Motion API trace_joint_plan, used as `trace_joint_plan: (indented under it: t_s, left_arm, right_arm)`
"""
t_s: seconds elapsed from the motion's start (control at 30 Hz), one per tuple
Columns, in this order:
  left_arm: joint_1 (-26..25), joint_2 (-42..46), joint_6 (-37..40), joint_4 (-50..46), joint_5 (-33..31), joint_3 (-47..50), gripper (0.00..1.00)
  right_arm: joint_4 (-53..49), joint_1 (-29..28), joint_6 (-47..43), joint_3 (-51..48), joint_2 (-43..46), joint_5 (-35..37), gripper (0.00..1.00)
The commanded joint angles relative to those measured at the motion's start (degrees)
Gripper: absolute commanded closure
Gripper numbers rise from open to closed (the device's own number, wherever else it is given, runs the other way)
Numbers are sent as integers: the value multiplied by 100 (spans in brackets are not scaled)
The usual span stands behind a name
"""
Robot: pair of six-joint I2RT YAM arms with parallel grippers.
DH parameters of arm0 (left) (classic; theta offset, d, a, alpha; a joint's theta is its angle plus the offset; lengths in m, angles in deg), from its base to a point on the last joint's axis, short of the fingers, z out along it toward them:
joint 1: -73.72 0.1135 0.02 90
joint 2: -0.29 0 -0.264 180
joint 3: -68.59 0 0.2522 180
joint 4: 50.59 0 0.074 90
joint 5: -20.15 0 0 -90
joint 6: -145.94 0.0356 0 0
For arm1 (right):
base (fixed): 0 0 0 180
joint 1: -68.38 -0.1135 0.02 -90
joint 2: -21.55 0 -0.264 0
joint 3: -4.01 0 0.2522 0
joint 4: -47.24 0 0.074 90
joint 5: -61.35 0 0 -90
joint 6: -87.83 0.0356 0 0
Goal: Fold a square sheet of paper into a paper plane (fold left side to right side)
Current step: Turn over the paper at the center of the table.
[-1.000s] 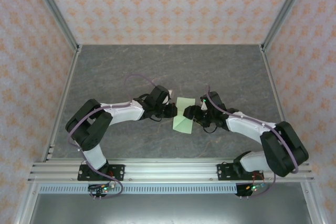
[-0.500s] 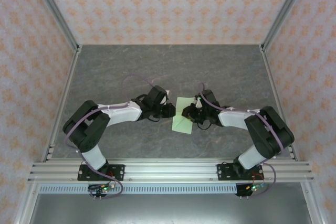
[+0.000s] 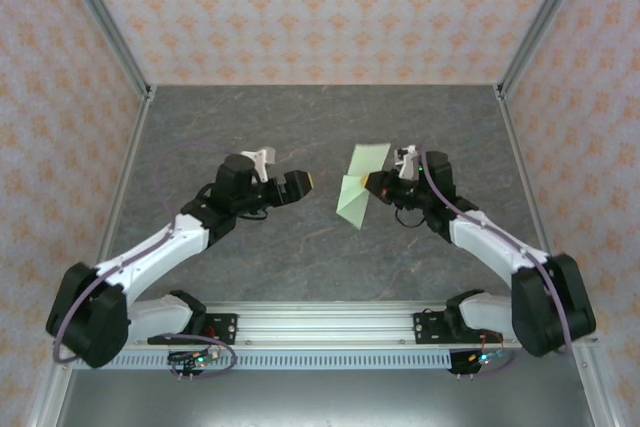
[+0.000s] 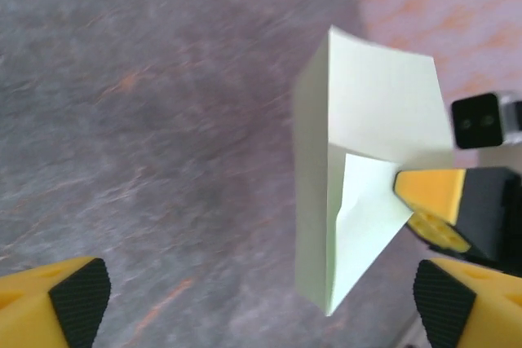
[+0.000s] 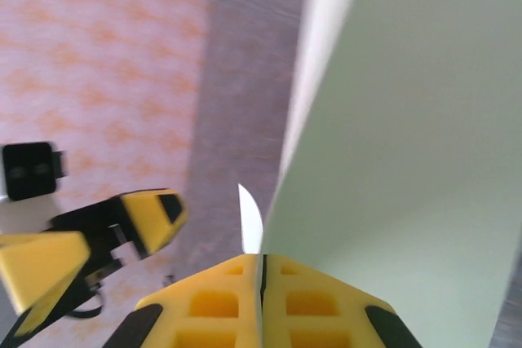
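Off the table [image 3: 300,127], right claw [image 3: 377,183] has lifted paper [image 3: 353,202].

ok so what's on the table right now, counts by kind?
pale green paper sheet: 1, partly folded, lifted off the table
grippers: 2, left gripper open and apart from the sheet, right gripper shut on the sheet's edge
total: 3
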Motion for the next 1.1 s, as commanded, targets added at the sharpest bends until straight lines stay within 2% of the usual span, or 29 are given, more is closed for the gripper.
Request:
trace_joint_plan:
  t_s: [0.0, 0.13, 0.37, 0.63, 0.8, 1.07]
  left_arm:
    - [17, 533, -723, 1114, 741, 125, 0]
    - [16, 977, -1150, 1775, 1093, -30, 0]
    - [-26, 1074, -1442, 2028, 1346, -425, 0]
    - [-637, 987, -1276, 2298, 1303, -693, 2]
    - [-824, 917, -1243, 2400, 1295, -840, 13]
    - [-947, 933, -1191, 2433, 1254, -913, 46]
  right_arm:
    - [562, 3, 84, 490, 516, -843, 94]
    - [588, -45, 279, 961, 775, -1023, 94]
    - [956, -650, 623, 1642, 883, -1042, 94]
    - [918, -1192, 631, 1984, 846, -875, 93]
    - [1019, -1403, 692, 2050, 855, -887, 93]
    - [1132, -1430, 805, 1980, 899, -811, 91]
